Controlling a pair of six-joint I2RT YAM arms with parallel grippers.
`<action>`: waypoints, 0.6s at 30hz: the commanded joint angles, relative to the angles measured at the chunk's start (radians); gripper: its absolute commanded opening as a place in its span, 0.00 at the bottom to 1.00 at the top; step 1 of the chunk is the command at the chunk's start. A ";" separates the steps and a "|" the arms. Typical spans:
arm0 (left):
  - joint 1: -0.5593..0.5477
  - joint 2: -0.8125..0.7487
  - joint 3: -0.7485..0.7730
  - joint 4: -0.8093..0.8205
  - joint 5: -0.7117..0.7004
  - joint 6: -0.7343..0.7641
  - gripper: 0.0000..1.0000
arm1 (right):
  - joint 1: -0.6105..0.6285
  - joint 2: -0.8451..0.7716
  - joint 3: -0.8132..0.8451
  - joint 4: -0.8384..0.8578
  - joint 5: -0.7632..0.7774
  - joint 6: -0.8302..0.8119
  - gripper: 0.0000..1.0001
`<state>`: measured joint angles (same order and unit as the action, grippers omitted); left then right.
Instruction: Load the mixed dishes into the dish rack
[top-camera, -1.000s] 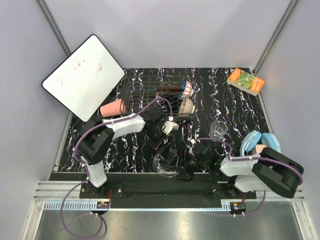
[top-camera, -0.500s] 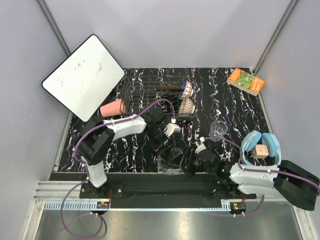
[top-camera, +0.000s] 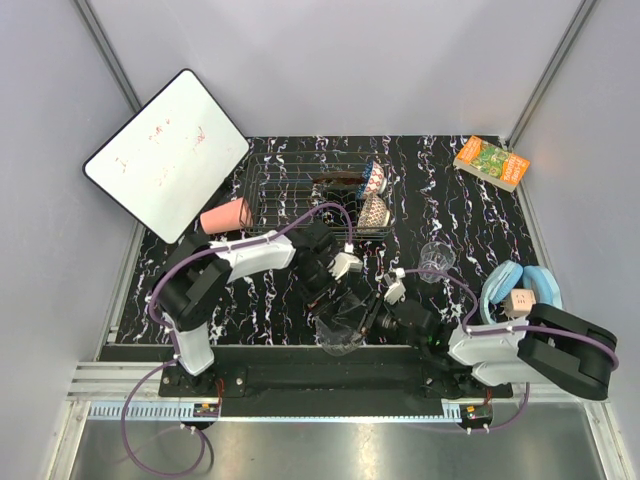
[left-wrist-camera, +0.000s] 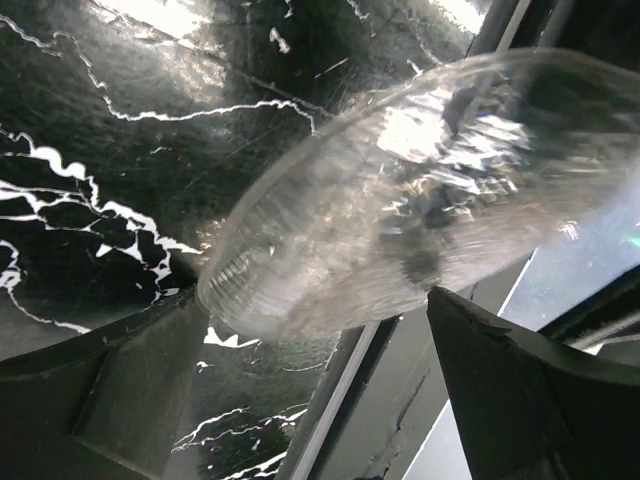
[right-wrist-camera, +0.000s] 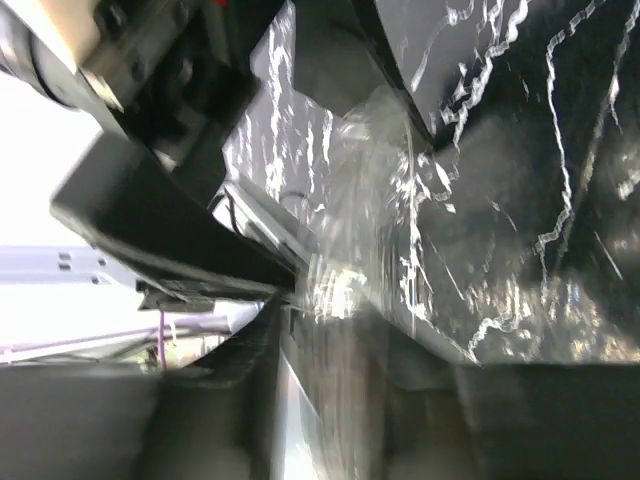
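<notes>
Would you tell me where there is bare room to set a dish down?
Free: the left half of the dish rack, beside the pink cup; the table strip between rack and book. Crowded: the near edge, where left gripper and right gripper meet at the clear glass bowl.

No legible txt anywhere, folks; white board (top-camera: 165, 155), upper left of frame, shows faint red scribbles, too small to read; book (top-camera: 491, 162), upper right, printed cover, title unreadable; wrist views blurred, no lettering.
</notes>
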<state>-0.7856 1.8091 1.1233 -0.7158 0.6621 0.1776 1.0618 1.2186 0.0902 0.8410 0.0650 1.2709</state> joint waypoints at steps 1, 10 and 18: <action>-0.020 -0.027 0.024 -0.028 0.077 0.020 0.99 | -0.016 -0.083 0.022 -0.093 0.139 -0.034 0.18; 0.114 -0.148 0.112 -0.172 -0.016 0.121 0.99 | -0.017 -0.393 0.069 -0.480 0.159 -0.103 0.00; 0.246 -0.346 0.243 -0.104 -0.447 0.134 0.99 | -0.016 -0.547 0.276 -0.741 0.154 -0.266 0.00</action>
<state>-0.5724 1.5837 1.2812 -0.9051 0.5007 0.2840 1.0496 0.7273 0.2070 0.2188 0.1757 1.1141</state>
